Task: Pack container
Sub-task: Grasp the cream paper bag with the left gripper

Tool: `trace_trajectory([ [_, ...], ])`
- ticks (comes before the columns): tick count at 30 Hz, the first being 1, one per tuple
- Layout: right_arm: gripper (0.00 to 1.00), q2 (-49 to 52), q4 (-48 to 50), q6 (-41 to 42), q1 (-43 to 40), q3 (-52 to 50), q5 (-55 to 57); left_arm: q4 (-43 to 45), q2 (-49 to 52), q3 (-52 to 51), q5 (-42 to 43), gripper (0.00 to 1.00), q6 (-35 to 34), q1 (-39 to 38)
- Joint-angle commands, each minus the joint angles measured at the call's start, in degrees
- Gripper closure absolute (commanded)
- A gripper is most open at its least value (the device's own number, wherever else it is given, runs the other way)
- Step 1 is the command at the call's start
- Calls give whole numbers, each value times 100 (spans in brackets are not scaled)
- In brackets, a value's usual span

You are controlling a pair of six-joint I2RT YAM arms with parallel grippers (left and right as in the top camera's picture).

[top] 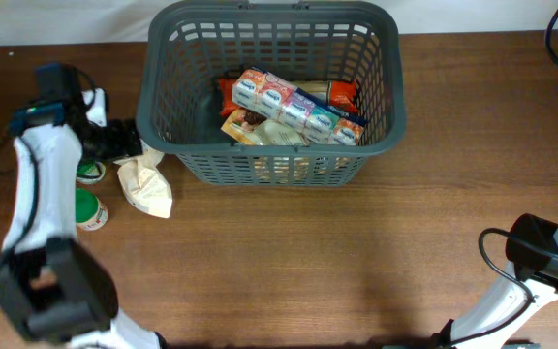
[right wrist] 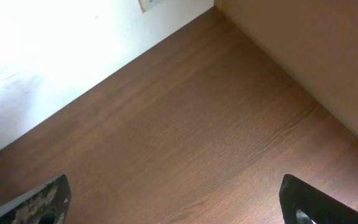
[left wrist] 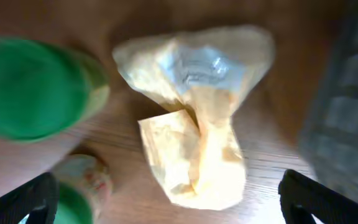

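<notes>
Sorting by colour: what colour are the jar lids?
The jar lids are green; left wrist view.

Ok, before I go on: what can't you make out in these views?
- Labels on the green-lidded jars: blurred in the left wrist view, too small in the overhead.
- Bottom layer of the basket: overhead, covered by the carton row.
- The left gripper: overhead, fingers hidden beneath its own wrist.
- The right gripper: overhead, fingers out of frame.

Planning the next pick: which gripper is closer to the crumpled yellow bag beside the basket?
Left. The left gripper hovers open directly over the yellow bag, left of the basket. The right gripper is far across the table, over bare wood.
</notes>
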Motion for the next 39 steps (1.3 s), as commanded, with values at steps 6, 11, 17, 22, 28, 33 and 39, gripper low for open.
trace_trajectory([
  [6, 1, -48, 2, 70, -15, -31, -50, 109, 1598, 35, 352, 4, 372, -35],
  [11, 1, -48, 2, 70, -15, -31, -48, 308, 1991, 35, 354, 4, 529, -79],
  [17, 1, -48, 2, 70, -15, -31, -48, 179, 2085, 98, 649, 92, 555, -85],
  [22, 1, -48, 2, 70, -15, -31, -48, -479, 1952, 756, 1040, 98, 568, -107],
  [28, 1, -48, 2, 70, -15, -31, -48, -1552, 1421, 2465, 1003, 98, 612, -131],
  [33, 1, -48, 2, 70, -15, -31, -48, -1969, 938, 4041, 662, 98, 966, -133],
  [39, 1, -48, 2, 70, -15, -31, -48, -1639, 431, 5257, 621, 98, 1899, -295],
])
